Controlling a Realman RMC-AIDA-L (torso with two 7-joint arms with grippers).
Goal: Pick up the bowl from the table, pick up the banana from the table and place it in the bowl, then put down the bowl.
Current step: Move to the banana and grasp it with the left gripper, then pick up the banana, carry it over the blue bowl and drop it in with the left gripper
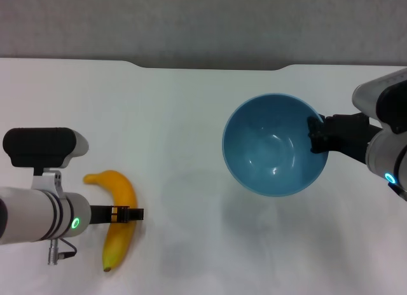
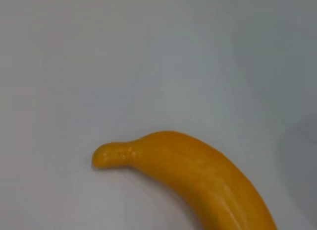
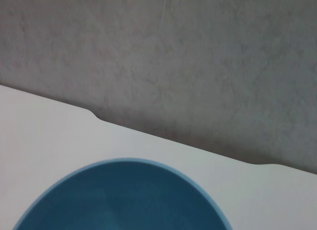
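Head view shows the right gripper [image 1: 316, 136] clamped on the rim of the bowl [image 1: 275, 144], holding it above the table [image 1: 184, 117], while the left gripper [image 1: 124, 213] is at the middle of the banana [image 1: 119, 217], which lies on the table; whether its jaws are closed I cannot tell. For a good pick, grasp the banana at its middle, so it does not tilt.

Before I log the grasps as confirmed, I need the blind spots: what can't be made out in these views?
- Head view: left gripper sits across the banana; whether its jaws are closed can't be made out.
- Head view: bowl wall hides the right gripper's outer fingertip.
- Left wrist view: banana's dark tip is cut off by the frame edge; no fingers show.
- Right wrist view: only the bowl's far rim shows.
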